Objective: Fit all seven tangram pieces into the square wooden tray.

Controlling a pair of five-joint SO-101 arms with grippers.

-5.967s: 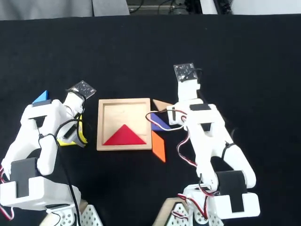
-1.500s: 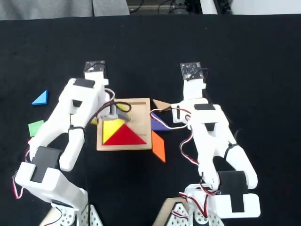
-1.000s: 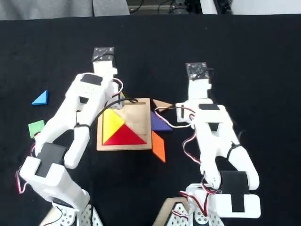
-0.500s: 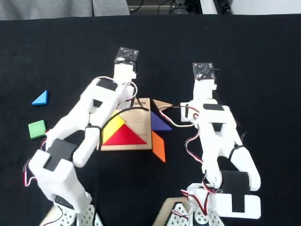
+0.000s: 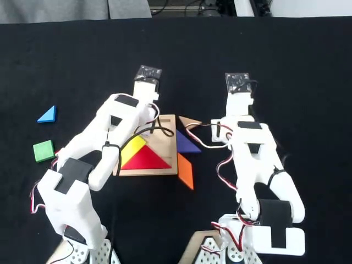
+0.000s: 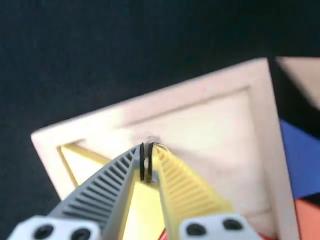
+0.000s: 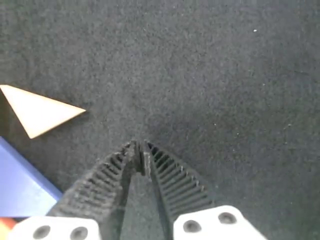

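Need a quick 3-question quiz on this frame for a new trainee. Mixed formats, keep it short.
1. True or false: the red triangle and the yellow triangle both lie inside the wooden tray.
2. How many pieces lie outside the tray on the black cloth? A) three B) five C) six
3. Fill in: the left gripper, above the tray, has its fingers ____.
Key: 1 true; 2 B; 3 shut.
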